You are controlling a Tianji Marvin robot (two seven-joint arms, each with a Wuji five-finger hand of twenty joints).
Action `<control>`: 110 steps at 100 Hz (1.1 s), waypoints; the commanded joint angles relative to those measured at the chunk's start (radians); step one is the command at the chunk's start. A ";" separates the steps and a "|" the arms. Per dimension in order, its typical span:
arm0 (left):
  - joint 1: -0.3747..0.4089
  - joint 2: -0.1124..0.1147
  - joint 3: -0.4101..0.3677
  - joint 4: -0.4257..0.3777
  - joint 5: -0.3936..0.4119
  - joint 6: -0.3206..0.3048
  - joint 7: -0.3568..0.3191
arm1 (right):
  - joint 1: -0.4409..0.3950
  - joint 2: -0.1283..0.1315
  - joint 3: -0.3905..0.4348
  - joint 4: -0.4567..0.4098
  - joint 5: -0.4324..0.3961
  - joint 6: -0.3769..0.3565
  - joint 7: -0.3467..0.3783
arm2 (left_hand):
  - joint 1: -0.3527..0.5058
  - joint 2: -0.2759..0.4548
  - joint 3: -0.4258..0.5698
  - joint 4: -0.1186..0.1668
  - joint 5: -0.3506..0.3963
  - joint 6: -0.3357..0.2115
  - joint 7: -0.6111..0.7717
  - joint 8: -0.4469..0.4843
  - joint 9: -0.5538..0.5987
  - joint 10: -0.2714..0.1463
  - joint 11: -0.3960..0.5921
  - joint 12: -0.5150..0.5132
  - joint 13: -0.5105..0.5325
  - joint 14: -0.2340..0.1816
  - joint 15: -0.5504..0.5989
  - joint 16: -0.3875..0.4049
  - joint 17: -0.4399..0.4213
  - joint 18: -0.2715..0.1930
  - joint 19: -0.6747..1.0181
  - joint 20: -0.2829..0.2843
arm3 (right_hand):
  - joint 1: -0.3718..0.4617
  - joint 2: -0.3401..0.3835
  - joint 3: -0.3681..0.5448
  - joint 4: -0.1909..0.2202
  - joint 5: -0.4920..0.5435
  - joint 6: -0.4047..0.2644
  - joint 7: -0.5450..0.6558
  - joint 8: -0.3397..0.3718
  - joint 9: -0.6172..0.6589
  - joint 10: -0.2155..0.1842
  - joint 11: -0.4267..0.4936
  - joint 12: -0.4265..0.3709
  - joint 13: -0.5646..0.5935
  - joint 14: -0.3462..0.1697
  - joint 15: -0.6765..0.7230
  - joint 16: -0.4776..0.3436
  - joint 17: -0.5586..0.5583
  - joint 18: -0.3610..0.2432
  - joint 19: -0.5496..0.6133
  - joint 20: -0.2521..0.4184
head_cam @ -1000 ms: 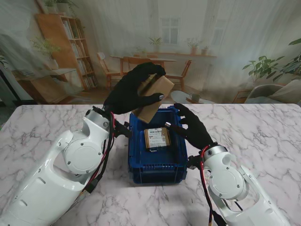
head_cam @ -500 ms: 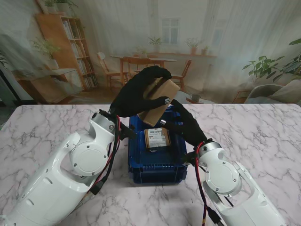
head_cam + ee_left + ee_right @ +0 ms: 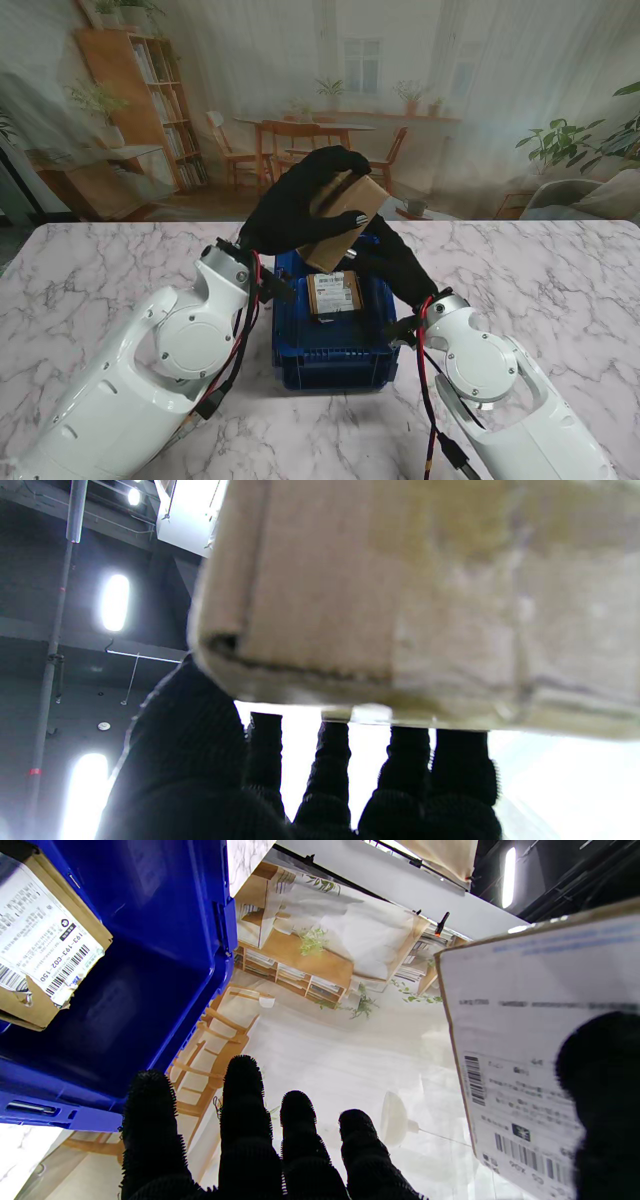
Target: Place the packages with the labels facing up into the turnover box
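Over blue box [image 3: 335, 355] | left hand [image 3: 290, 210] fingers pinching package [image 3: 345, 215] | right hand [image 3: 395, 265] fingers spread, beside it

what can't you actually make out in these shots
- Stand view: the held package shows only plain cardboard; its label faces away, and the left hand covers part of it.
- Stand view: the far end of the turnover box is hidden behind the package and the right hand.
- Right wrist view: the held package's label is blurred, cut off by the edge and partly covered by a fingertip.
- Left wrist view: cardboard fills the picture; no table visible.
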 commanded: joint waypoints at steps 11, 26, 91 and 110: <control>-0.023 -0.008 0.006 0.017 0.000 0.009 -0.008 | -0.029 0.004 0.001 -0.007 0.034 -0.034 0.020 | 0.200 0.093 0.185 0.024 0.064 0.071 0.161 0.065 0.014 0.037 0.048 -0.003 0.055 -0.132 0.135 0.025 0.021 -0.348 0.100 0.039 | -0.074 -0.082 -0.015 -0.047 -0.010 -0.024 0.020 0.079 -0.024 -0.031 -0.019 0.002 -0.003 -0.018 -0.052 -0.022 -0.016 0.017 -0.038 -0.019; -0.033 -0.010 0.011 0.023 -0.001 0.019 -0.005 | -0.047 0.005 0.002 -0.002 0.066 -0.061 0.032 | 0.202 0.094 0.188 0.024 0.063 0.070 0.164 0.063 0.013 0.036 0.050 -0.003 0.054 -0.132 0.136 0.025 0.022 -0.349 0.102 0.040 | -0.036 -0.078 -0.051 -0.045 0.005 -0.015 -0.055 -0.005 -0.021 -0.030 -0.014 -0.007 0.009 -0.014 -0.059 -0.024 -0.013 0.021 -0.058 -0.037; -0.046 -0.023 0.070 0.035 -0.018 0.037 0.019 | -0.013 -0.006 -0.040 -0.001 0.156 -0.073 0.027 | 0.200 0.094 0.186 0.020 0.064 0.067 0.174 0.054 0.010 0.035 0.050 -0.005 0.054 -0.135 0.135 0.024 0.022 -0.350 0.107 0.045 | -0.045 -0.079 -0.044 -0.044 -0.006 -0.027 0.218 0.182 -0.023 -0.031 -0.001 -0.012 0.008 -0.019 -0.066 -0.027 -0.025 0.021 -0.094 -0.072; -0.046 -0.024 0.079 0.040 -0.018 0.039 0.019 | -0.017 -0.012 -0.040 -0.003 0.156 -0.070 0.001 | 0.200 0.092 0.184 0.018 0.064 0.067 0.176 0.053 0.010 0.034 0.049 -0.006 0.054 -0.136 0.135 0.023 0.022 -0.350 0.107 0.046 | 0.024 -0.068 -0.086 -0.030 0.008 -0.201 0.506 0.251 -0.023 -0.029 -0.016 -0.011 -0.017 -0.023 -0.081 -0.039 -0.041 0.003 -0.110 -0.087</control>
